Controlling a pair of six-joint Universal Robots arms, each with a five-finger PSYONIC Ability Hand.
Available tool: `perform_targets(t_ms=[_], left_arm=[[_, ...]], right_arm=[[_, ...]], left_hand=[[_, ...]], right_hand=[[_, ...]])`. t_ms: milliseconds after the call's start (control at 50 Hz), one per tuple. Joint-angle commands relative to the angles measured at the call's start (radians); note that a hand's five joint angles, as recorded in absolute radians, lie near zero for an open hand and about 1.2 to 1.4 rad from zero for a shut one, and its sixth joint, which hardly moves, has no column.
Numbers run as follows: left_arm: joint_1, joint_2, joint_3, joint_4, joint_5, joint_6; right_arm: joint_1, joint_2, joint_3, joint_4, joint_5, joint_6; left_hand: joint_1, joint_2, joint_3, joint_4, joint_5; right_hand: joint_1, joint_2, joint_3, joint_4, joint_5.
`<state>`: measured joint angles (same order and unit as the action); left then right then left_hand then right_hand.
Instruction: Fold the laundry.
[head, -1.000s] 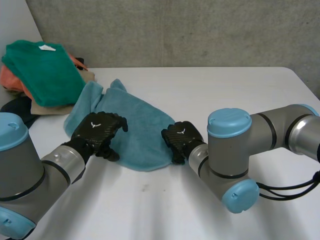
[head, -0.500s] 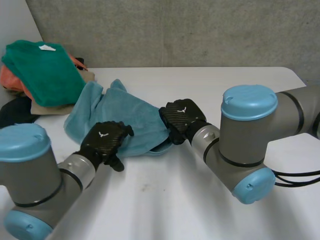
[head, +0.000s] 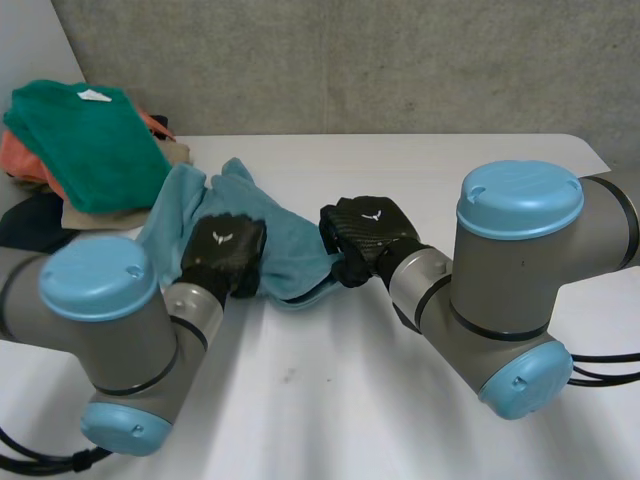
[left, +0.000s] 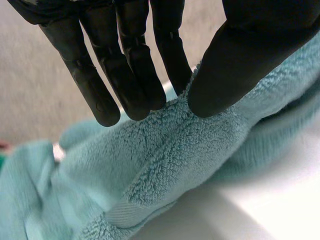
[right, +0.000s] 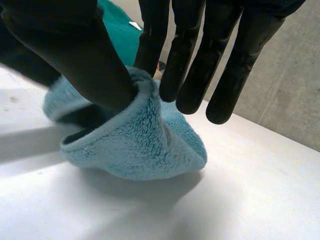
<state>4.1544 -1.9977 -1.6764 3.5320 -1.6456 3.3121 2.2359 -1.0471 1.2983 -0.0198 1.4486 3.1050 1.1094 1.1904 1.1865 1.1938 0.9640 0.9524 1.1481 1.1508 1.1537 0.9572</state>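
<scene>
White table (head: 430, 180): work surface.
Light-blue fluffy terry towel (head: 288, 232): left of mid-table, near edge raised and doubled, probably to fold over the far half.
Stack of green, orange and beige clothes (head: 85, 140): far left corner, set aside.
Left hand (head: 225, 250), right hand (head: 365, 235): each pinches the near edge, thumb against fingers.
Change: a second ago the towel lay flat; its edge has since been carried away from the robot.

Left hand (head: 224, 255) and right hand (head: 365, 230) close together, arms bent inward; each thumb pinches towel (head: 292, 252) against near-straight fingers (left: 131, 75).
</scene>
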Motion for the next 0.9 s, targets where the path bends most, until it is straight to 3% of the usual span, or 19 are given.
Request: perform_targets(t_ms=[20, 100, 160, 260, 480, 660, 900], left_arm=[[-0.026, 0.207, 0.010, -0.034, 0.050, 0.030], [-0.025, 0.260, 0.041, -0.070, 0.066, 0.067], [-0.025, 0.273, 0.070, -0.094, 0.066, 0.087], [-0.029, 0.287, 0.110, -0.140, 0.061, 0.121], [-0.063, 0.346, 0.110, -0.150, 0.052, 0.122], [-0.086, 0.356, 0.098, -0.150, 0.047, 0.122], [-0.089, 0.343, 0.090, -0.147, 0.013, 0.126]], right_arm=[[-0.030, -0.002, 0.006, 0.015, 0.006, 0.041], [-0.038, -0.001, 0.018, 0.041, 0.003, 0.142], [-0.055, -0.002, 0.027, 0.061, -0.001, 0.211], [-0.117, -0.013, 0.093, 0.077, -0.013, 0.395], [-0.114, 0.012, 0.173, 0.061, -0.060, 0.535], [-0.052, 0.130, 0.015, 0.054, -0.071, 0.794], [0.034, 0.203, -0.108, 0.046, -0.073, 0.896]], left_hand=[[0.287, 0.206, 0.210, 0.202, 0.258], [0.287, 0.206, 0.210, 0.202, 0.258], [0.287, 0.206, 0.210, 0.202, 0.258], [0.287, 0.206, 0.210, 0.202, 0.258], [0.287, 0.206, 0.210, 0.202, 0.258], [0.287, 0.206, 0.210, 0.202, 0.258], [0.287, 0.206, 0.210, 0.202, 0.258]], right_hand=[[-0.390, -0.585, -0.588, -0.591, -0.569], [-0.693, -0.889, -0.892, -0.895, -0.873], [-0.776, -0.972, -0.975, -0.978, -0.955], [-0.778, -0.974, -0.976, -0.979, -0.957], [-0.778, -0.974, -0.976, -0.979, -0.957], [-0.778, -0.974, -0.976, -0.979, -0.957], [-0.736, -0.931, -0.934, -0.937, -0.915]])
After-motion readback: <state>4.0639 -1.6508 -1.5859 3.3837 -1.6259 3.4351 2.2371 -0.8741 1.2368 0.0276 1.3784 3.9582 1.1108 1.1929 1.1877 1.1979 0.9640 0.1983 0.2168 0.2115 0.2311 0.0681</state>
